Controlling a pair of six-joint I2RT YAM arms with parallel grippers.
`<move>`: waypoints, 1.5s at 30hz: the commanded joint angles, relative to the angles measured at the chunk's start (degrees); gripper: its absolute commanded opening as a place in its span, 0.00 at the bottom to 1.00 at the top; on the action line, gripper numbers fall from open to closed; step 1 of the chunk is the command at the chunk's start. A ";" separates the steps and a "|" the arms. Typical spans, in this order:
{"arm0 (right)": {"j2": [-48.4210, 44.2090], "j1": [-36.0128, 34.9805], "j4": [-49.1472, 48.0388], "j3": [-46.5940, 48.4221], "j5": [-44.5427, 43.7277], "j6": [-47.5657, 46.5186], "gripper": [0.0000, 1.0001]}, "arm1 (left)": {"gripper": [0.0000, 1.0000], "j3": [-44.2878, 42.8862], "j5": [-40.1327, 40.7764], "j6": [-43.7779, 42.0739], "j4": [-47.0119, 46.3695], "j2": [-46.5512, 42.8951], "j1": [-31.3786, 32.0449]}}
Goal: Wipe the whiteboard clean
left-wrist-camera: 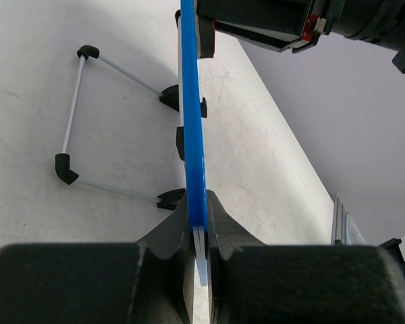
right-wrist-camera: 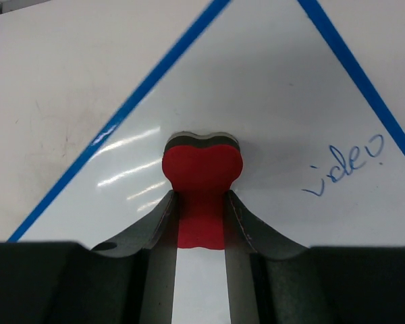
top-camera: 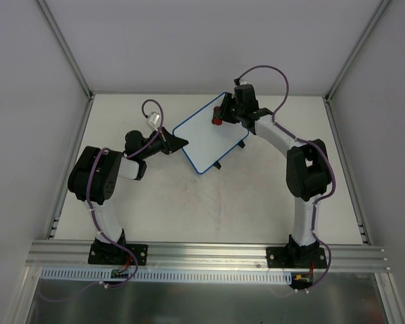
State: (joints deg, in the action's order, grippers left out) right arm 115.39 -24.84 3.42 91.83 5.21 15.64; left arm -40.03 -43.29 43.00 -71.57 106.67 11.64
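Whiteboard (top-camera: 208, 135) lies at the far middle of the table (top-camera: 256, 202), turned so its corners point like a diamond. Its blue rim shows edge-on in the left wrist view (left-wrist-camera: 192, 135), and blue handwriting (right-wrist-camera: 344, 169) marks the white face to the right of the eraser. A thin wire stand (left-wrist-camera: 71, 111) with black corner pieces folds out behind the board.

The left gripper (top-camera: 179, 142) has its fingers (left-wrist-camera: 223, 226) pinched on the board's left edge, with the rim sandwiched between them. That arm rises from its near-left base, bends at a left-side elbow, and reaches right and far.

The right gripper (top-camera: 219, 116) clamps a red bone-shaped eraser (right-wrist-camera: 202, 165), whose rounded end is over the board near its far corner (actual contact is hard to judge). This arm climbs from the near-right base to a high elbow, and its forearm stretches far and left.
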 commanded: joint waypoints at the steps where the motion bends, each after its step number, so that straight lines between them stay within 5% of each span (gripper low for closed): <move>1: 1.50 -2.14 1.50 4.93 1.03 -2.36 0.00 | 0.00 -1.63 -7.51 -2.22 -15.00 0.03 1.72; 19: 2.47 -0.56 1.85 3.97 -0.82 -1.93 0.00 | 0.00 -1.28 -7.16 -2.66 -15.00 -0.24 1.63; 45: -1.49 9.46 -9.05 -18.80 1.99 4.84 0.00 | 0.00 -1.36 -7.07 -2.22 -15.18 -0.59 1.72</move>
State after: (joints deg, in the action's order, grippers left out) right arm 113.25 -15.20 -6.90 74.13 7.90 20.08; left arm -40.03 -42.98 43.59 -71.37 106.78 11.64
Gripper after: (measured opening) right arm 0.317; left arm 0.044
